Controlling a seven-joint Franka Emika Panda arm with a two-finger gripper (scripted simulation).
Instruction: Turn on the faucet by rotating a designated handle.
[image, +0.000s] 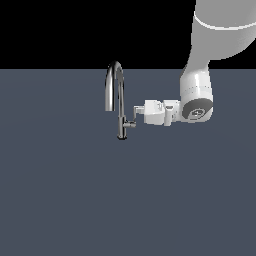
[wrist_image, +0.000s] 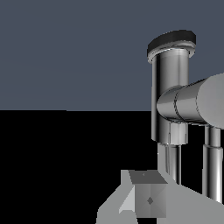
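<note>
The chrome faucet (image: 120, 112) stands mid-scene in the exterior view, its arched spout curving down toward that view's left. The handle (image: 133, 120) is a thin lever on a short stub off the stem, bent upward. My gripper (image: 136, 109) reaches in horizontally from the exterior view's right. Its fingertips are at the lever's upper end, touching or nearly touching it. The fingers (wrist_image: 146, 199) show as one grey mass with no gap, so the gripper looks shut with nothing held. The wrist view shows the faucet (wrist_image: 169, 96) stem and stub up close, with the handle (wrist_image: 213, 166) beside the fingers.
The faucet rises from a flat dark blue-grey floor (image: 75, 200). The white arm (image: 200, 95) comes down from the exterior view's upper right. Behind the floor's far edge the background is black.
</note>
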